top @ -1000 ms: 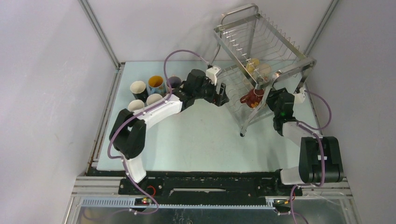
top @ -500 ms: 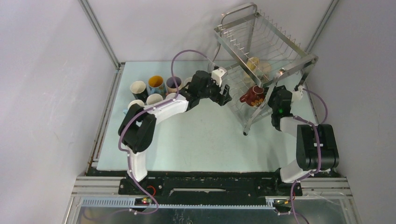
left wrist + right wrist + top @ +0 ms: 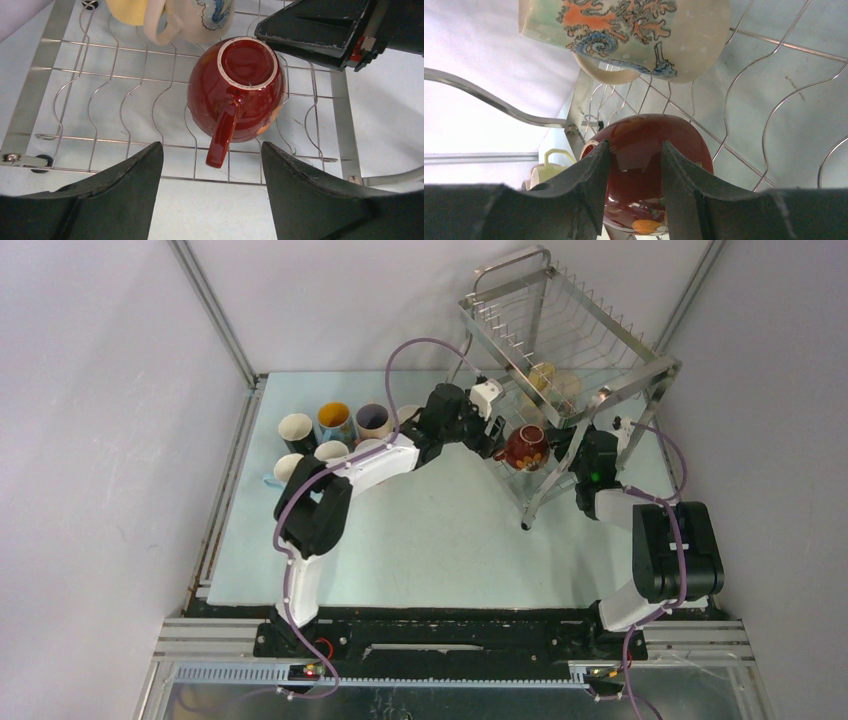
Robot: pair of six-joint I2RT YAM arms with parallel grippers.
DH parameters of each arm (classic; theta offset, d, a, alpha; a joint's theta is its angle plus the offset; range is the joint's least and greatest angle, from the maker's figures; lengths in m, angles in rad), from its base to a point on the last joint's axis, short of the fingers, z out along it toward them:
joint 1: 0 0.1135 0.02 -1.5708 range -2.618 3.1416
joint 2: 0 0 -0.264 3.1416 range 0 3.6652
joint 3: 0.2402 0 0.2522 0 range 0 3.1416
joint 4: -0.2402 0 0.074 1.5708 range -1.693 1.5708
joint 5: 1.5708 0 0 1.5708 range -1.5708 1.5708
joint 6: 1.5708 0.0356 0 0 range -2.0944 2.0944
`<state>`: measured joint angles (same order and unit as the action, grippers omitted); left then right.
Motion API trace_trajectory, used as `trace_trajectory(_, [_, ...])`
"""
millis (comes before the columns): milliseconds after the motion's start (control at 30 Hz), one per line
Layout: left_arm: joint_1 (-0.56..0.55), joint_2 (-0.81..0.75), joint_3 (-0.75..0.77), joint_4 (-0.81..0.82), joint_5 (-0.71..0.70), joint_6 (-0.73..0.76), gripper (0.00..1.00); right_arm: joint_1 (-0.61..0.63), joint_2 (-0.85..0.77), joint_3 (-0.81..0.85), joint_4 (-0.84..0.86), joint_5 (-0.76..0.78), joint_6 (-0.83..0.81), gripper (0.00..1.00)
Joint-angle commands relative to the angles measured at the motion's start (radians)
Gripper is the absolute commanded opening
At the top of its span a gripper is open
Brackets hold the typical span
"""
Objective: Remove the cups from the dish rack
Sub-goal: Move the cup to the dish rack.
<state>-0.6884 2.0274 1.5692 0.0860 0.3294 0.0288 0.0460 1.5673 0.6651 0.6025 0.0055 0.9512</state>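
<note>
Where the dish rack [image 3: 565,340] stands, pale, perhaps bluish tabletop [image 3: 430,530], grey walls [image 3: 100,440]

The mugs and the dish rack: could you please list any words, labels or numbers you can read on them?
No readable text in any view.
cream mug: orange and blue swirls only, no letters.
dark red mug: bare base, no stamp.
dish rack: no label visible.
mugs on the table: too small to tell.
</note>
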Motion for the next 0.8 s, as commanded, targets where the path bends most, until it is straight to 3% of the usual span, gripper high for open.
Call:
trace_trajectory(0, [-0.019,0.049,0.11,-0.068,-0.007,0.069,0.77,0.009,-0.014,0.028,-0.058,-0.056,-0.02,0.49])
trace_trajectory(400, [-0.029,0.191,0.29,-0.218,-0.032,0.082,0.67,0.018,-0.166,0.027,-0.219,-0.075,-0.036,0.49])
trace_trajectory(767, [-0.033,0.212,0.328,-0.31,0.002,0.125,0.62,0.023,-0.292,0.023,-0.309,-0.075,-0.04,0.5])
